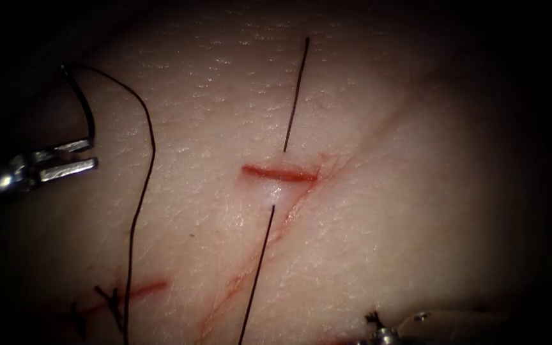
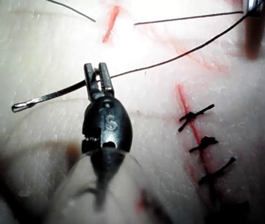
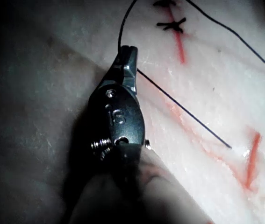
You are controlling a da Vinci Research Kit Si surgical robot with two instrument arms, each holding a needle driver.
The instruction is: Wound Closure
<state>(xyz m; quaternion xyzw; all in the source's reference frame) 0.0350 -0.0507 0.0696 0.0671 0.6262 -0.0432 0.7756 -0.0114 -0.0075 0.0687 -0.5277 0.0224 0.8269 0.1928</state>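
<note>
The tissue (image 1: 365, 211) has a short red cut (image 1: 280, 173) at its middle. My left tool (image 1: 65, 160) sits left of the cut, shut on the curved needle (image 1: 86, 112) near one end. The needle stands clear of the tissue, also seen as needle (image 2: 43, 99) beside the left tool (image 2: 97, 74). Thread (image 1: 148, 160) trails from the needle's far end down the left side. A stitch of thread (image 1: 295, 96) crosses the cut and comes out below it as thread (image 1: 258, 268). My right tool (image 3: 126, 52) looks shut on the thread (image 3: 183, 112); right tool (image 1: 378, 332) lies low, right of the cut.
Dark knotted stitches (image 1: 113, 300) close an older red cut at the lower left, seen too as stitches (image 2: 204, 142) and stitches (image 3: 172, 23). Faint red fluid streaks (image 1: 244, 275) run down from the middle cut.
</note>
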